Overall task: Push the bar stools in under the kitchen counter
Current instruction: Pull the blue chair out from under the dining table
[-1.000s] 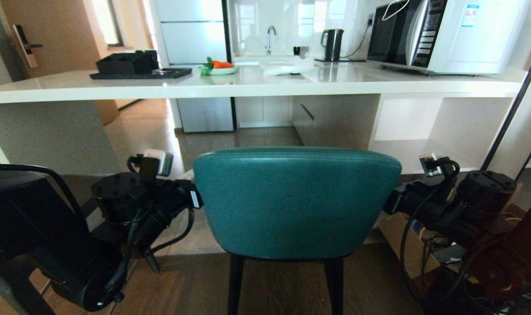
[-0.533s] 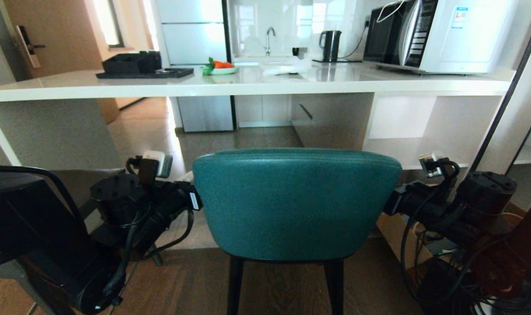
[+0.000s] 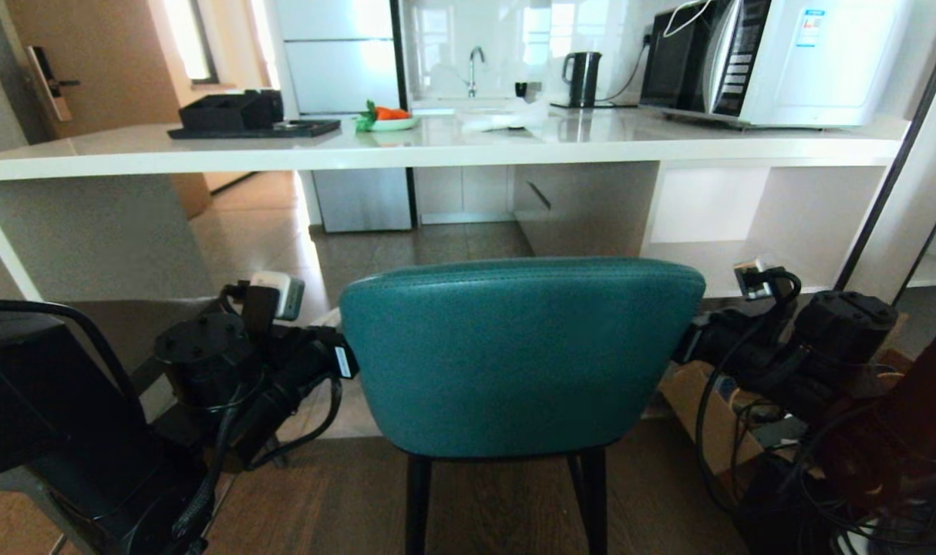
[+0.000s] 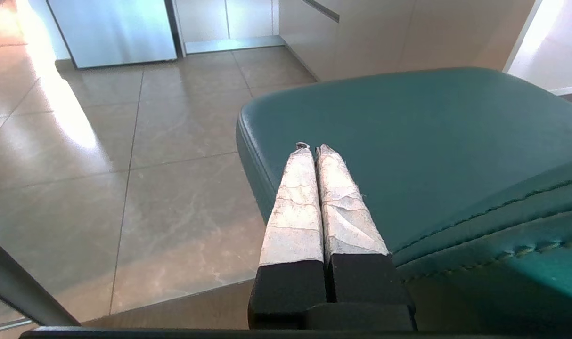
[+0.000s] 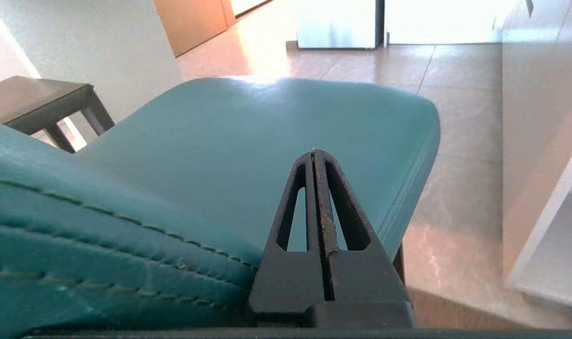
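White speckled stone forms the bench, which spans the full width of my head view, with a microwave at its right end and a black tray towards its left. The teal stool stands on the wooden floor in front of the bench's near edge, its back towards me and not yet under the top. A dark grey stool sits beside it on my left. My left hand is clenched on nothing, lying along the stool's left side over the seat. My right hand is likewise clenched empty on the right side.
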